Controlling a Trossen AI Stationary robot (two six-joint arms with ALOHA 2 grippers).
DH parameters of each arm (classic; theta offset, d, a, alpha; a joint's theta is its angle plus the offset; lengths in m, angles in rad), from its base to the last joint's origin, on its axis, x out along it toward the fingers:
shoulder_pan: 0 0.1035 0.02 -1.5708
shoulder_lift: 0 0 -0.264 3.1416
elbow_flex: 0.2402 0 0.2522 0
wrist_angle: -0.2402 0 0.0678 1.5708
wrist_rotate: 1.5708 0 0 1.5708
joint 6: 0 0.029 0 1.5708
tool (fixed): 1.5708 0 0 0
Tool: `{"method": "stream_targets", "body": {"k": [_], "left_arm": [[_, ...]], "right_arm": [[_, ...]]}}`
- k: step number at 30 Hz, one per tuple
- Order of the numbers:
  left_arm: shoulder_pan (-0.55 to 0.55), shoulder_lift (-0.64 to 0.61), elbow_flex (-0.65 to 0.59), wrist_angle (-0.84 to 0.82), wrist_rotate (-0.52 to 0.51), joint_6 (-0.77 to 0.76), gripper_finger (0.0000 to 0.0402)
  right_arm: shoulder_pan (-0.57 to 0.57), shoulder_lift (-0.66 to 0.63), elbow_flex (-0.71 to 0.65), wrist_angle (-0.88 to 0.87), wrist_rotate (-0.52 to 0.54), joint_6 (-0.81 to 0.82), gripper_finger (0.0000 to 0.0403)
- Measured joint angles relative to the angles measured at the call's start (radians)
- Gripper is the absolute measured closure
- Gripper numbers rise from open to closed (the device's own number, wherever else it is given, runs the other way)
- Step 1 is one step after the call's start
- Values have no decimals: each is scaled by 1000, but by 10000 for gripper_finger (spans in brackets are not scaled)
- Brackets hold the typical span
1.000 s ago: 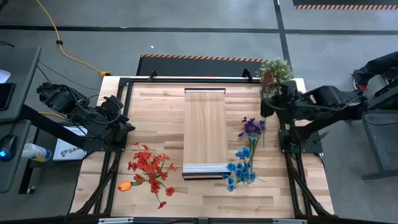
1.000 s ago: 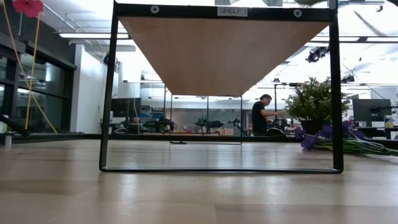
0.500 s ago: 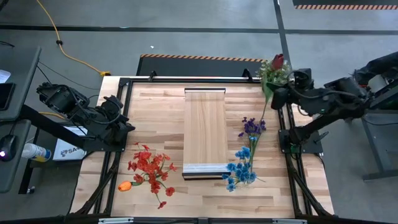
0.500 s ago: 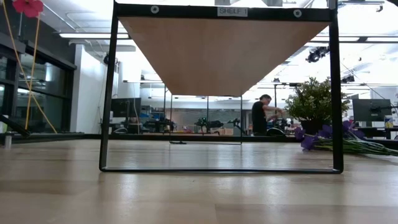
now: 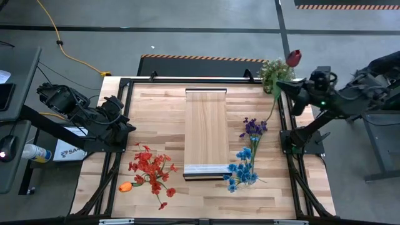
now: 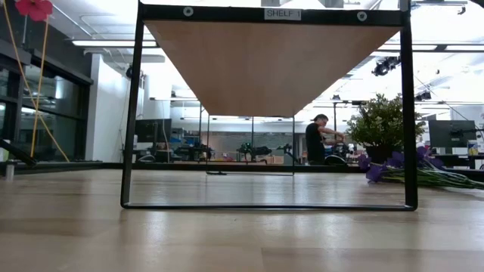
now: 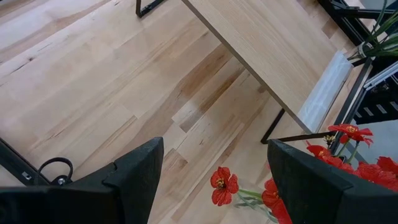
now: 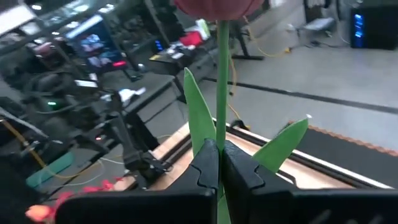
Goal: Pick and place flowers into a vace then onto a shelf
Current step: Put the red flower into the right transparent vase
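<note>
While the left hand (image 7: 211, 171) hovers open over the desk's (image 5: 156, 112) left edge, red flowers (image 5: 150, 167) and an orange one (image 5: 125, 186) lie nearby. At centre stands the raised shelf (image 5: 206, 131), with purple flowers (image 5: 253, 127) and blue flowers (image 5: 242, 170) beside it. At the far right corner, the right hand (image 8: 219, 163) is clamped on a dark-red tulip's (image 5: 293, 58) stem, near the potted plant (image 5: 274, 70).

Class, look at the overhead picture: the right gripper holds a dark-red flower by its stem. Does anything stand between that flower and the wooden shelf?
Yes, the potted plant does. The right gripper holds the dark-red flower beside the potted plant; between it and the shelf is that plant.
</note>
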Motion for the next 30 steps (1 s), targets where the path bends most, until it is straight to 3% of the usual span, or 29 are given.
{"method": "stream_targets", "body": {"k": [22,30], "left_arm": [[0,0,0,0,-2,-1,81],[0,0,0,0,-2,-6,80]], "right_arm": [[446,37,28,243,109,-269,403],[659,106,28,258,297,-296,402]]}}
